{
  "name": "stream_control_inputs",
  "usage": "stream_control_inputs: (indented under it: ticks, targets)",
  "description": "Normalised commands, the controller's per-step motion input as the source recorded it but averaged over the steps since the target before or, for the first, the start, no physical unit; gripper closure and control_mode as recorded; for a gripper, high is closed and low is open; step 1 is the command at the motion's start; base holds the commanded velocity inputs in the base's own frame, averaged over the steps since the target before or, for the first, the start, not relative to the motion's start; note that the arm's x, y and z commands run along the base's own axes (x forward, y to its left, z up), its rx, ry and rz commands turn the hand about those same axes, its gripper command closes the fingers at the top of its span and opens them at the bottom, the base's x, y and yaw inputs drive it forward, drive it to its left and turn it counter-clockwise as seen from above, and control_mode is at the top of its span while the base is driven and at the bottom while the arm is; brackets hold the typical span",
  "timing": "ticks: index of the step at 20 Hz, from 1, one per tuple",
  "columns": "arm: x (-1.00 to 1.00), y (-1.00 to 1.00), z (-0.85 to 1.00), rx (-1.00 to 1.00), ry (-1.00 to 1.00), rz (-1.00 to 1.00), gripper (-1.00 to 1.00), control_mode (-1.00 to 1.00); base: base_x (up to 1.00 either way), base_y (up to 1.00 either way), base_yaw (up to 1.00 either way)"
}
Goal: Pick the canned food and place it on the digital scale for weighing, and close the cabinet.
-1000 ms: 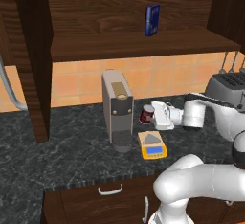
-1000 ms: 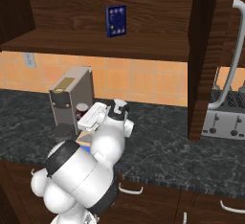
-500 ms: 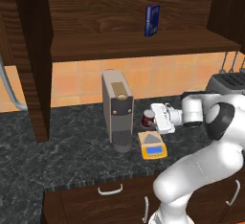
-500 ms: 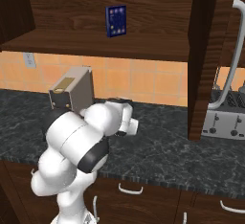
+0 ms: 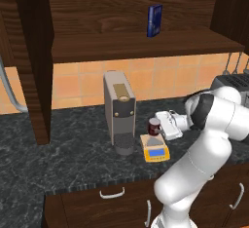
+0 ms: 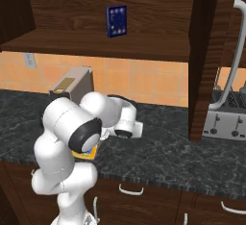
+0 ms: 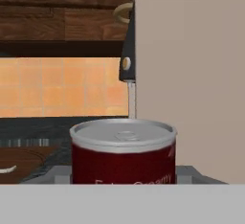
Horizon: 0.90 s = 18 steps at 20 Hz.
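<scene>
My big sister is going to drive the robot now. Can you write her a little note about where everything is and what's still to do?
Gripper: level at the canned food, right over the digital scale. Its fingers are shut on the can.
Canned food: upright, next to the coffee machine. It is held up between the gripper's fingers.
Cabinet: doors open, with a blue box on the shelf.
Done: can brought to the scale.
Left: make sure the can rests on the scale, let go, back away, close the cabinet.
</scene>
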Motion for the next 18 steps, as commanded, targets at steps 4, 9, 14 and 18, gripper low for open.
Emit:
stream_control_inputs:
  ticks: [4,9,14,18]
  targets:
    - [-0.32,0.00,-0.31,-0.03,0.19,0.00,1.00,-1.00,0.00,0.00,0.00]
    - [-0.20,0.00,-0.26,-0.02,0.11,0.00,1.00,-1.00,0.00,0.00,0.00]
    - [-0.29,0.00,-0.05,0.00,-0.06,0.00,1.00,-1.00,0.00,0.00,0.00]
    - [-0.87,0.14,0.06,-0.01,-0.32,0.00,1.00,-1.00,0.00,0.00,0.00]
